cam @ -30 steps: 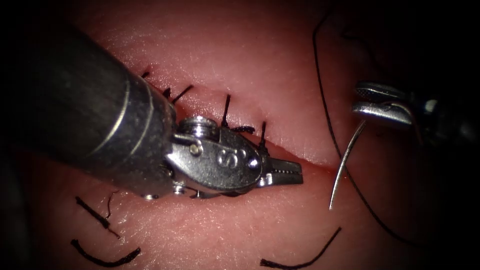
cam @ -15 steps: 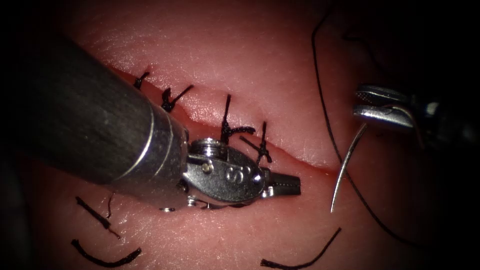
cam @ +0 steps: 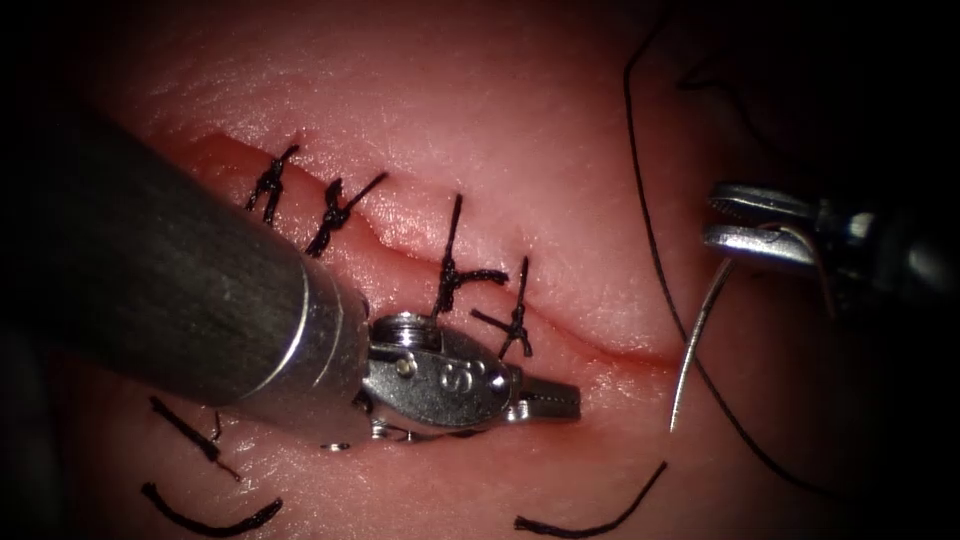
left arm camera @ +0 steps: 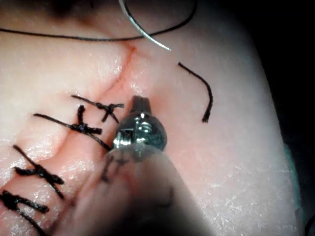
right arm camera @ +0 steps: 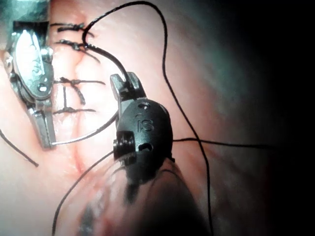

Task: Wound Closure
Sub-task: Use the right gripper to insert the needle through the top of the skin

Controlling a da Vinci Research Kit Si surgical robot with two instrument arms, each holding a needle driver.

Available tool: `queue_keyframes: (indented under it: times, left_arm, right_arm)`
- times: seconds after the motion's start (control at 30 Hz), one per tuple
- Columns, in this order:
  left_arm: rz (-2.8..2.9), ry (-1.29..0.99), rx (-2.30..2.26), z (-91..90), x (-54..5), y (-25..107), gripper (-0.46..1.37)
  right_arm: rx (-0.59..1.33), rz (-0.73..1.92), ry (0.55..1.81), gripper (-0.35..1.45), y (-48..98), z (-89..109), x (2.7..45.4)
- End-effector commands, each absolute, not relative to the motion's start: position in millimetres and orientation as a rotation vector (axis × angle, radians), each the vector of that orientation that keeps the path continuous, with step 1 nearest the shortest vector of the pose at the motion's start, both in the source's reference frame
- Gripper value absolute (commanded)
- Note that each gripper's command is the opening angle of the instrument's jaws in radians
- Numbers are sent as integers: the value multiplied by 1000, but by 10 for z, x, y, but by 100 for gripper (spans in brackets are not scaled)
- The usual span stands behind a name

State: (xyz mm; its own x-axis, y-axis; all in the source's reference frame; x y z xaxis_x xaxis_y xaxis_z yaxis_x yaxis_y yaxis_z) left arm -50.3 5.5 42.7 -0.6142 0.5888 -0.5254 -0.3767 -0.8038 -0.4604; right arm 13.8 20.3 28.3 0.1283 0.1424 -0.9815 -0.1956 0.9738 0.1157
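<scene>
Steel jaws of the right arm's tool sit at the right edge of the endoscope frame, pinched near the middle of the curved needle. The needle hangs free above the tissue, its point down near the right end of the cut and not in the tissue. Black thread trails from it in a long loop on the right. The left arm's tool lies low at centre, just below the cut, jaws pressed together and holding nothing. Four knotted stitches cross the cut from upper left toward centre. Cut ends of thread lie along the lower edge of the frame.
</scene>
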Motion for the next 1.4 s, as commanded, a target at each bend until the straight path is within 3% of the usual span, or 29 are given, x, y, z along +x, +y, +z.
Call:
queue_keyframes:
  times: [0.03, 0.47, 1.4]
  left_arm:
    - [2381, -426, -929, 427, -502, 55, -35]
    - [2376, -428, -927, 426, -502, 53, -35]
    - [2375, -431, -924, 418, -498, 44, -35]
  right_arm:
    - [-94, 229, 1425, -35, 204, 286, 142]
    - [-267, 90, 1444, -35, 202, 296, 167]
    - [-537, -91, 1435, -35, 214, 310, 174]
